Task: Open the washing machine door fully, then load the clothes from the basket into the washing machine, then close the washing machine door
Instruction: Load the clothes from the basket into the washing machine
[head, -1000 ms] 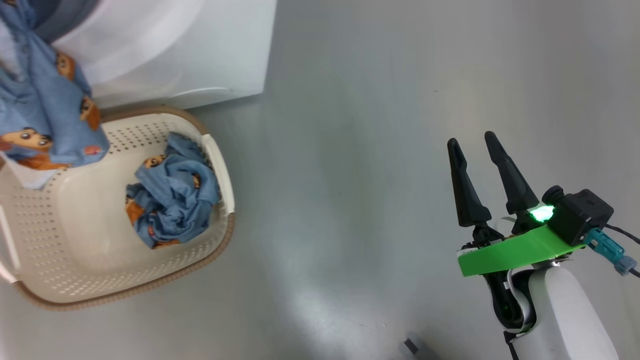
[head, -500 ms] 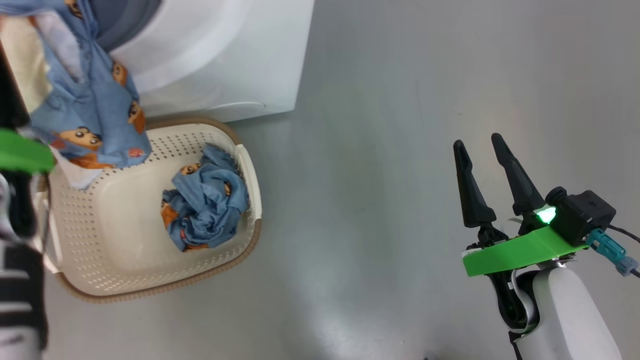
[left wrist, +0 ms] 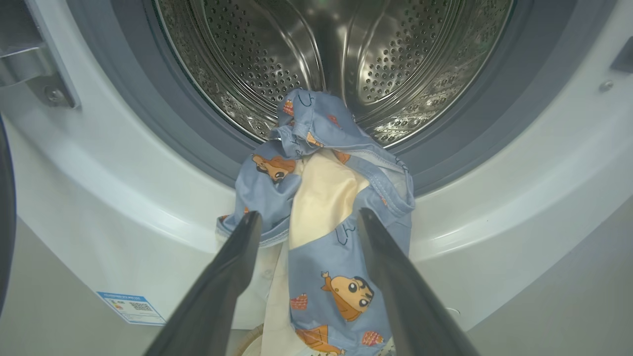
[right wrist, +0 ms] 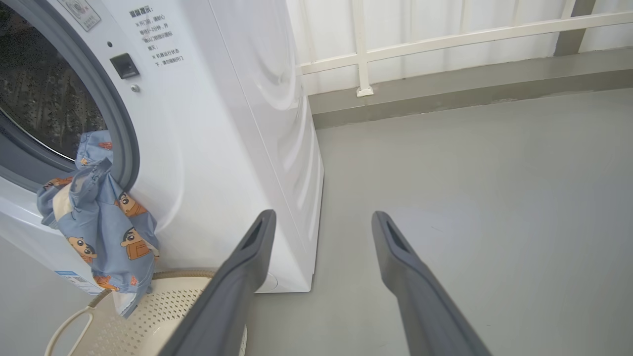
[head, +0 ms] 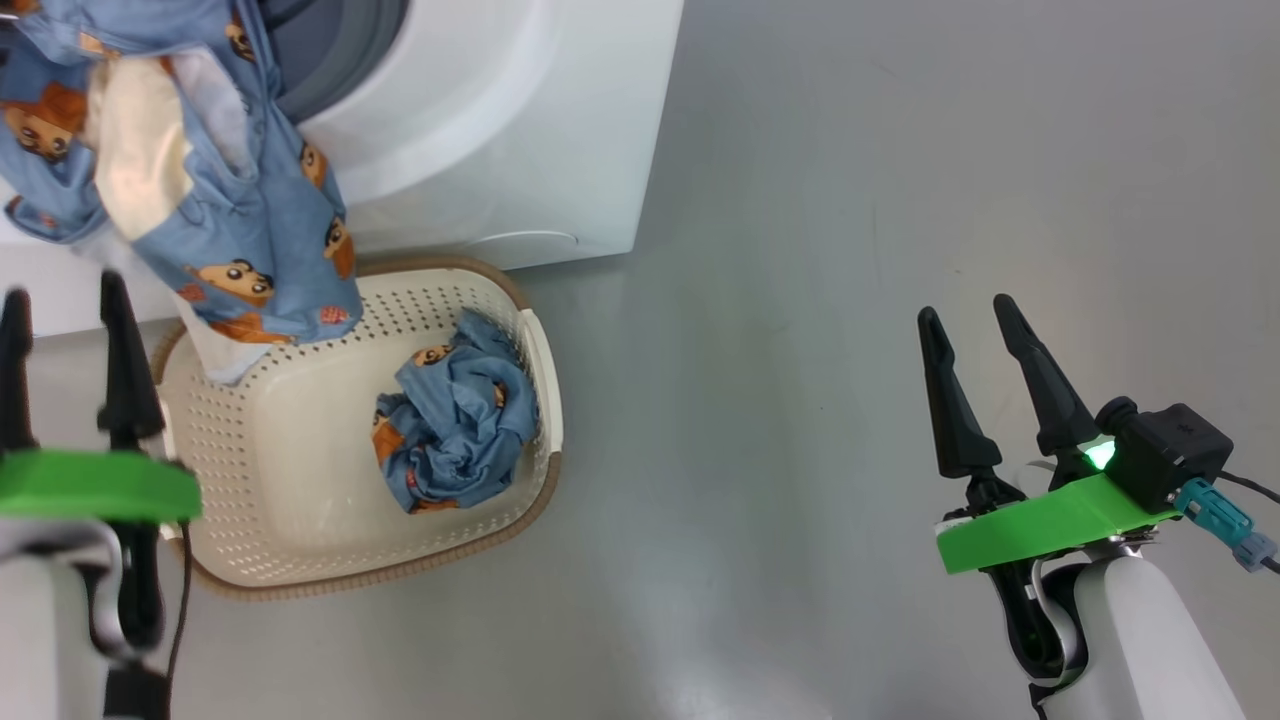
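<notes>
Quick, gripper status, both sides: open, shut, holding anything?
Left gripper: jaws open, holding nothing; the garment hangs free from the washing machine mouth.
Right gripper: jaws open, empty.

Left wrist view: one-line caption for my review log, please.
Open left pincer faces a bear-print garment hanging out of the washing machine over its grey gasket.

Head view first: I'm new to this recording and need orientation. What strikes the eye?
A blue bear-print garment hangs half out of the washing machine at upper left, its tail dangling over the cream basket. A second bundle lies crumpled inside the basket's right end. The left gripper and right gripper stand open and empty, fingers apart.
</notes>
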Tool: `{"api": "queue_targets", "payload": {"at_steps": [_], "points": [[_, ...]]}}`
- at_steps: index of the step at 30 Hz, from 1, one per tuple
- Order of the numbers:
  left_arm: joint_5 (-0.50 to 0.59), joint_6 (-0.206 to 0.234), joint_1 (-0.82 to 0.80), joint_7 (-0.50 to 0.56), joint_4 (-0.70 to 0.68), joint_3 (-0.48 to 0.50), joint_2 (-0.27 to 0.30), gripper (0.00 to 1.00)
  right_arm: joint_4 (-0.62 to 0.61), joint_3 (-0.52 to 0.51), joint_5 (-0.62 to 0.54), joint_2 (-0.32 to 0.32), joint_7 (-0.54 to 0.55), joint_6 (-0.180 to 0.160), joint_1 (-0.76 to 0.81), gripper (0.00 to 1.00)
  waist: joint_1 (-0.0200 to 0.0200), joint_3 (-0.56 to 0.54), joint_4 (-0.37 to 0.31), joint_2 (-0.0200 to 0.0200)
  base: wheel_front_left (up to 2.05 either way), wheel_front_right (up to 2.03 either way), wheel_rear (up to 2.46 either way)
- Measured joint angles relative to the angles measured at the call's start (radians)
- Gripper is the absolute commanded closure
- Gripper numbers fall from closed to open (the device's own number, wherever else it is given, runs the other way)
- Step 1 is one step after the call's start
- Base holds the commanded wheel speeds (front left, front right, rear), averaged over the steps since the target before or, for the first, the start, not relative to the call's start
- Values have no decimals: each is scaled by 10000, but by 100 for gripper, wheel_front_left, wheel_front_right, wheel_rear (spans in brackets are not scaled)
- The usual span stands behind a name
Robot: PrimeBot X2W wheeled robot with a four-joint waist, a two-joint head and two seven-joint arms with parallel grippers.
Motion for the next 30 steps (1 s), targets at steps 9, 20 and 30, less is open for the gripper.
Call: {"api": "queue_targets", "payload": {"at_steps": [9, 20, 30], "points": [[50, 0, 1931, 0, -1179, 784, -512, 0, 13, -54, 0, -127, 0, 0, 145, 0, 0, -239, 184, 0, 0, 0, 0], [58, 0, 2982, 0, -2044, 1009, -805, 0, 33, -61, 0, -203, 0, 0, 144, 0, 0, -242, 163, 0, 0, 0, 0], [-188, 0, 2683, 0, -1603, 562, -616, 0, -33, -132, 0, -192, 0, 0, 131, 0, 0, -3, 137, 0, 0, 0, 0]]}}
